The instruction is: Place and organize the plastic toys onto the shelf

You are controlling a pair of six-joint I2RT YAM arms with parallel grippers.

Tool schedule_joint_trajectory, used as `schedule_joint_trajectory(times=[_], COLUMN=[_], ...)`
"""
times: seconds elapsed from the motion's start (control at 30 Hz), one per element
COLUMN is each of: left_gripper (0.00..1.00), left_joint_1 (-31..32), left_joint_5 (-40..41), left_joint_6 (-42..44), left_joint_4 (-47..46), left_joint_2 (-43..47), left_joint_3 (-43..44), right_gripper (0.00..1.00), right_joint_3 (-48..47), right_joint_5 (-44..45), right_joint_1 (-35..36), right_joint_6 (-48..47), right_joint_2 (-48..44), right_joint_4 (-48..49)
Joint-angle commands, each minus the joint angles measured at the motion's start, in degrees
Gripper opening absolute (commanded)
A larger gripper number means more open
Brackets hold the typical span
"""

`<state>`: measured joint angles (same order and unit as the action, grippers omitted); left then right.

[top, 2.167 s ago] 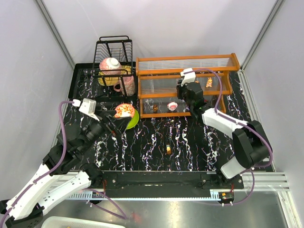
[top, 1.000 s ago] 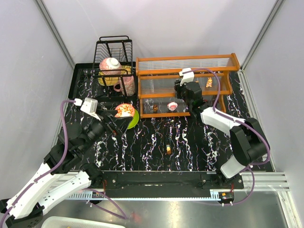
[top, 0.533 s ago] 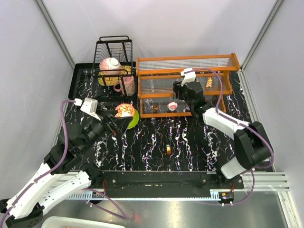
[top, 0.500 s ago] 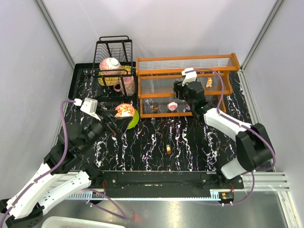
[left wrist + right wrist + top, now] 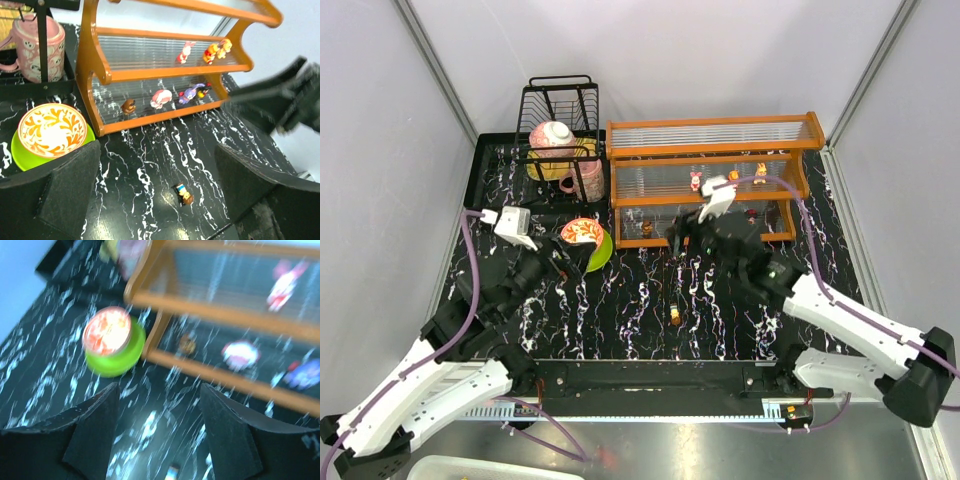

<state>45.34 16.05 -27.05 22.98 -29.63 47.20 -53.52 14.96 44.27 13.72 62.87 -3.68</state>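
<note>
**Shelf** [image 5: 95, 65]: orange-framed tiered rack with clear ribbed panels. It stands at the far side of the black white-veined table [image 5: 620, 300], just right of the black wire dish rack [image 5: 558, 115].

**Plastic toys, middle tier:**
- slim pink-white figurine [image 5: 185, 52], upright
- orange-yellow figurine [image 5: 210, 51], to its right
- yellow-orange figurine [image 5: 225, 45], just beside the last, nearest the right end

**Plastic toys, lower tier, left to right:**
- small brown figurine [image 5: 128, 106]
- round pink-white figurine [image 5: 161, 98]
- purple figurine [image 5: 190, 93]
- red-and-dark figurine [image 5: 203, 93], close against the purple one; whether they touch cannot be told

**Plastic toys, table:** one tiny orange figurine with a dark top [image 5: 184, 194]. It lies alone on the bare marbling in front of the shelf, well apart from it. All the toys are very small and their details are hard to make out.

**Left gripper** [image 5: 157, 165]: jaws spread as wide as they go, with nothing between them. It hangs over the table near the bowl and faces the shelf.

**Right gripper** [image 5: 157, 425]: fingers apart and holding nothing. It is above the table just in front of the lower tier. Its wrist view is blurred.

**Other items:**
- red-patterned bowl [image 5: 51, 131], seated on a green plate [image 5: 17, 157] near the shelf's left front corner
- pink mug [image 5: 37, 47], at the dish rack's wires; whether it is inside cannot be told
</note>
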Motion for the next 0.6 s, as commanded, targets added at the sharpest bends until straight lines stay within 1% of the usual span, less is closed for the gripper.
schedule_joint_trajectory(times=[0.0, 0.03, 0.07, 0.1, 0.17, 0.2, 0.3, 0.4, 0.53, 0.57], left_gripper=[0.99, 0.99, 0.99, 0.99, 0.99, 0.99, 0.99, 0.99, 0.94, 0.9], left_joint_1=[0.1, 0.1, 0.1, 0.1, 0.1, 0.1, 0.1, 0.1, 0.1, 0.1], left_joint_5=[2.9, 2.5, 2.3, 2.2, 2.3, 2.1, 1.0, 0.5, -0.8, -1.2], left_joint_6=[-1.9, -2.0, -2.3, -2.6, -3.1, -3.2, -3.5, -3.8, -4.4, -4.5], left_joint_4=[0.7, 0.3, 0.2, 0.2, 1.1, 1.1, 1.0, 0.2, -0.9, -1.2], left_joint_2=[-1.6, -1.9, -2.3, -2.6, -4.5, -5.0, -6.9, -8.7, -11.1, -11.2], left_joint_3=[-0.7, -1.1, -1.3, -1.7, -1.6, -1.6, -1.9, -3.0, -4.5, -5.2], right_gripper=[0.71, 0.71, 0.7, 0.68, 0.67, 0.66, 0.66, 0.62, 0.59, 0.58], right_joint_3=[4.8, 6.4, 6.7, 6.5, 4.4, 3.7, 1.7, 4.3, 10.3, 11.2], right_joint_5=[9.8, 10.2, 9.5, 9.1, 8.2, 8.4, 8.8, 7.6, 4.8, 4.3], right_joint_1=[10.8, 14.1, 15.4, 16.7, 19.9, 21.0, 24.0, 24.4, 24.3, 24.3], right_joint_6=[17.9, 20.8, 23.5, 29.1, 33.1, 35.7, 40.1, 45.0, 47.7, 48.2], right_joint_2=[-2.6, -2.5, -2.1, -0.8, 1.1, 3.0, 5.9, 5.9, 5.2, 5.2], right_joint_4=[-16.8, -18.2, -19.8, -24.0, -28.1, -31.7, -36.7, -36.3, -29.9, -28.8])
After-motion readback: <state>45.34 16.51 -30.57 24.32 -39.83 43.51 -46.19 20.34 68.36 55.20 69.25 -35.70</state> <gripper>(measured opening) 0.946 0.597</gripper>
